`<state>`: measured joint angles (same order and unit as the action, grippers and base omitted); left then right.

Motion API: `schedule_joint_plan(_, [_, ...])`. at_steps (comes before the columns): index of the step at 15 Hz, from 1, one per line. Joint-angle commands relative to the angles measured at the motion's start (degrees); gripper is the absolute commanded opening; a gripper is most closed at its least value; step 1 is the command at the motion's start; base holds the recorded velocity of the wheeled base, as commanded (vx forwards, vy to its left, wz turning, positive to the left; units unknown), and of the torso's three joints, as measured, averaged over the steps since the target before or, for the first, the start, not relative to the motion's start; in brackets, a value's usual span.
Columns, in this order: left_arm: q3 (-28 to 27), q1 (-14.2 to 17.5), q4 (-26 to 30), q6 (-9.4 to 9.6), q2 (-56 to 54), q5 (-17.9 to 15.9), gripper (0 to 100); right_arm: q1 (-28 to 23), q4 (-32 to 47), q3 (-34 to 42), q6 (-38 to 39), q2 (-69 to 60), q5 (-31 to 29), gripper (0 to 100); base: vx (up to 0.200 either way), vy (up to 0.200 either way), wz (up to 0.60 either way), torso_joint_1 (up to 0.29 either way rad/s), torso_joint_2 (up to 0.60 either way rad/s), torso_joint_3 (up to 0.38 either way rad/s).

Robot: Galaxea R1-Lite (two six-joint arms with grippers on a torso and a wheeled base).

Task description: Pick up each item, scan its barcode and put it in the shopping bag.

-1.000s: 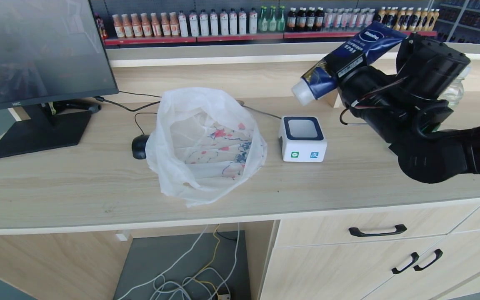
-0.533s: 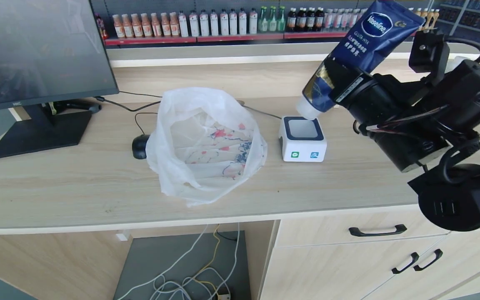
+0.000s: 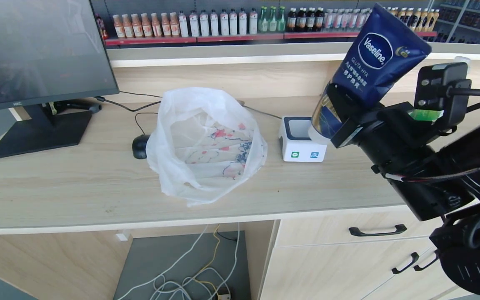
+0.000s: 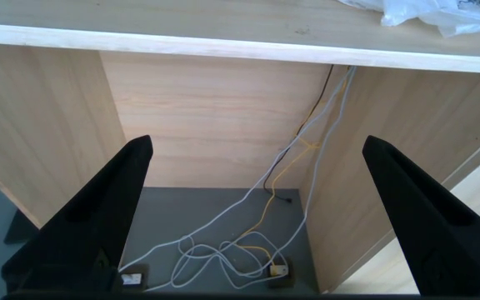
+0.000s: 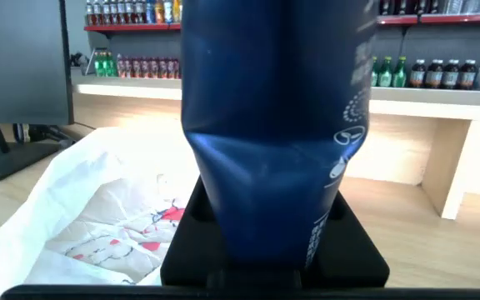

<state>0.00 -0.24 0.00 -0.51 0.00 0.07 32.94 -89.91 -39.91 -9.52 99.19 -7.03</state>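
1. The blue tube (image 3: 369,71) is held in the air at the right side of the scanner (image 3: 299,146). The right gripper (image 3: 345,121) is clenched on its lower part, close to the cap.
2. Its long axis stands steep. The white cap end points down toward the scanner, and the flat crimped end is up, leaning toward the robot's right. The printed front faces the head camera.
3. The scan may fail. I cannot tell where the barcode sits, and with the cap end aimed at the scanner's window the code probably does not face it.
4. The cap hangs low beside the scanner, so a further drop could knock that small box along the counter (image 3: 77,183).
5. Most of the soft tube sits above the grip, so it could pivot or slide in the jaws if it is swung fast.
6. The shopping bag (image 3: 206,141) slumps open well to the left. A release short of its mouth would drop the tube on the rim or the counter.
7. The left gripper (image 4: 257,142) is released, with its fingers spread wide, low before the counter's front edge.
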Motion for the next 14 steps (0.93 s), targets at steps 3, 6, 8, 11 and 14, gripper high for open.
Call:
schedule_joint_plan(3, [0.00, -0.02, 0.00, 0.42, 0.00, 0.01, 100, 0.20, -0.09, -2.80, -1.82, 1.79, -0.17, 0, 0.000, 0.000, 0.00, 0.000, 0.00, 0.000])
schedule_joint_plan(6, [0.00, 0.07, 0.00, 0.25, 0.09, 0.01, 100, -1.65, -0.09, -3.95, -1.73, 3.02, -0.35, 0, 0.000, 0.000, 0.00, 0.000, 0.00, 0.000])
schedule_joint_plan(8, [0.00, 0.07, 0.00, 0.16, 0.09, 0.01, 100, -2.70, -0.09, -5.00, -1.55, 3.99, -0.26, 0, 0.000, 0.000, 0.00, 0.000, 0.00, 0.000])
schedule_joint_plan(11, [0.00, 0.07, 0.00, 0.07, 0.09, 0.01, 100, -2.70, -0.09, -6.67, -1.03, 4.08, -0.44, 0, 0.000, 0.200, 0.00, 0.002, 0.00, -0.002])
schedule_joint_plan(14, [0.00, 0.07, 0.00, -0.02, 0.00, 0.01, 100, -2.79, -0.09, -6.93, -0.76, 3.64, -0.44, 0, 0.000, 0.200, 0.00, 0.007, 0.00, 0.002])
